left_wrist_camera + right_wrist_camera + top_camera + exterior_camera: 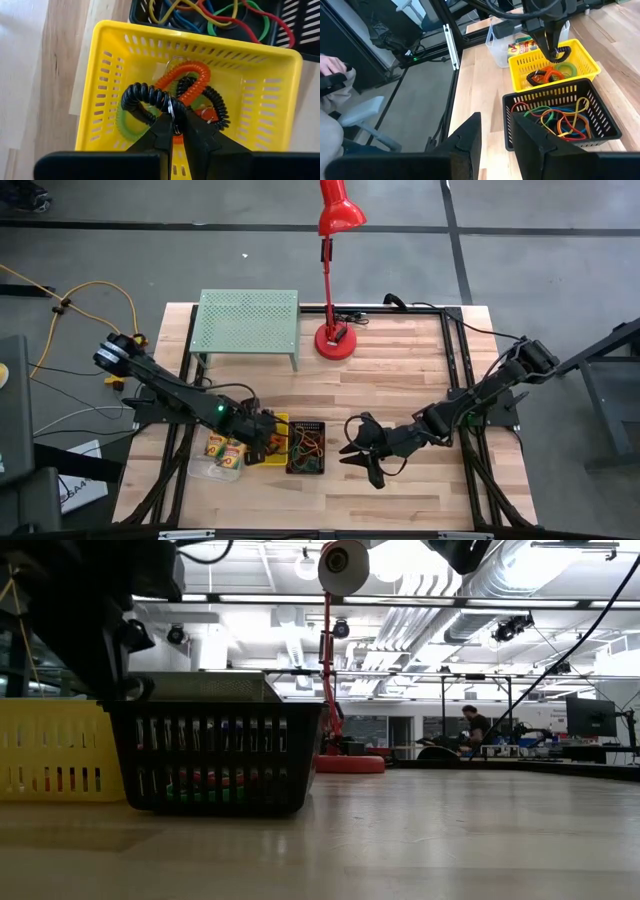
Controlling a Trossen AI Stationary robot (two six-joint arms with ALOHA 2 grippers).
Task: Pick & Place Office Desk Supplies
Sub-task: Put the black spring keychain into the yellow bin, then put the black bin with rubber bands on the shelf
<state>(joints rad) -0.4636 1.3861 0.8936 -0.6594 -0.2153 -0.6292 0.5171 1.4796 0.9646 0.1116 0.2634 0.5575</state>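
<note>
My left gripper (pixel 266 430) is over the yellow bin (pixel 100 80), shut on a black coiled loop (pixel 142 97). Orange (pixel 192 75), green (pixel 122 127) and another black coil (pixel 215 102) lie in that bin. On the bin's left, a clear bin (pixel 222 465) holds yellow crayon boxes (pixel 226 448). On its right, the black mesh bin (pixel 306 447) holds coloured band loops (pixel 560 120). My right gripper (pixel 360 450) is open, right of the black bin and touching nothing. No scissors show. My left gripper pinches the black coiled loop between its two fingertips (pixel 162 125), at the metal ring (pixel 172 107) on one end of the coil. The fingers come from above, pointing down. The coil (pixel 563 52) curls out beside the fingertips over the yellow bin (pixel 555 65).
A light-green perforated rack (pixel 248 325) stands at the far left and a red desk lamp (pixel 333 340) at the far middle. Bare wood (pixel 400 380) lies between them and the bins. A seated person's hand (pixel 332 65) shows beyond the table's edge.
</note>
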